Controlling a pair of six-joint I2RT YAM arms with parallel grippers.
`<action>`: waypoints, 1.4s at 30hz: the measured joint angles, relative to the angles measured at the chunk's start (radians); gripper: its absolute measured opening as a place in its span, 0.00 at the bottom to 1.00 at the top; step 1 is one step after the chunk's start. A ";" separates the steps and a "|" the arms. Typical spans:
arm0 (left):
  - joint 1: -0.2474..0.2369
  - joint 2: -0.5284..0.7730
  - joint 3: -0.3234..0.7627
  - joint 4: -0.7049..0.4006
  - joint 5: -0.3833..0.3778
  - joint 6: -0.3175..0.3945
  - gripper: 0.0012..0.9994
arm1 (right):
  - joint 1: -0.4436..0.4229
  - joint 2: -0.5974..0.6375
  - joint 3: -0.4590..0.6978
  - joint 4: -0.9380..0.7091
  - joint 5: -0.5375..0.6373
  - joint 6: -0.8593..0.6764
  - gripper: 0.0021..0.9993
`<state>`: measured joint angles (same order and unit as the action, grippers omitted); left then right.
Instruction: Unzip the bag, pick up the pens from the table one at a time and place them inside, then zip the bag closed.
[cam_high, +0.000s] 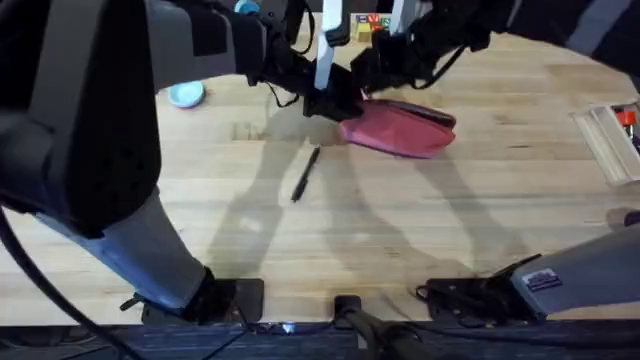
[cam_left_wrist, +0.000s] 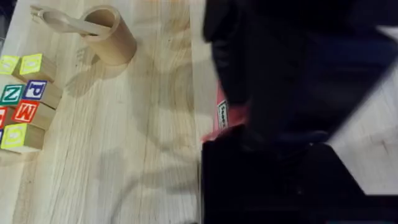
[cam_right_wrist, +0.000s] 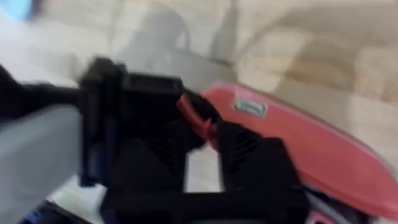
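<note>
Two arms: both are seen reaching from their bases at the near edge to the far middle of the table, where they meet at the bag.
Pen: one slim black pen is seen lying flat on the bare wood, nearer than the bag and apart from it, untouched. It is judged light, stiff and apt to roll; a pinch across its middle is advised.
Bag: the pink pouch lies on its side at the far middle. It is judged soft and light, likely to slide or bunch when pulled, so one end should be held down while the pull tab is drawn along the zipper.
Left gripper: it is set at the bag's left end. In the right wrist view a thin red strip, probably the pull tab, is seen between its black fingers; whether it is clamped cannot be told.
Right gripper: it is held low over the bag's far edge; whether its fingers are apart or together cannot be told.
Far edge, near the middle: a wooden cup and lettered blocks stand aside.
</note>
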<state>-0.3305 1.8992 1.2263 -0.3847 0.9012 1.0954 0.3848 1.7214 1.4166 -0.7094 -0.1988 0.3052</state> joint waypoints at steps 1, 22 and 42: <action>0.000 0.000 0.000 0.000 0.000 0.000 0.04 | 0.002 0.000 0.000 -0.028 0.011 -0.006 0.31; -0.003 0.000 0.000 0.000 0.002 0.000 0.04 | 0.005 -0.293 0.000 -0.186 0.162 -0.336 1.00; -0.003 0.000 0.000 0.007 0.005 -0.003 0.99 | 0.005 -0.292 0.000 -0.170 0.176 -0.791 1.00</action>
<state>-0.3332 1.8992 1.2266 -0.3779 0.9060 1.0927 0.3901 1.4292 1.4166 -0.8799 -0.0223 -0.4862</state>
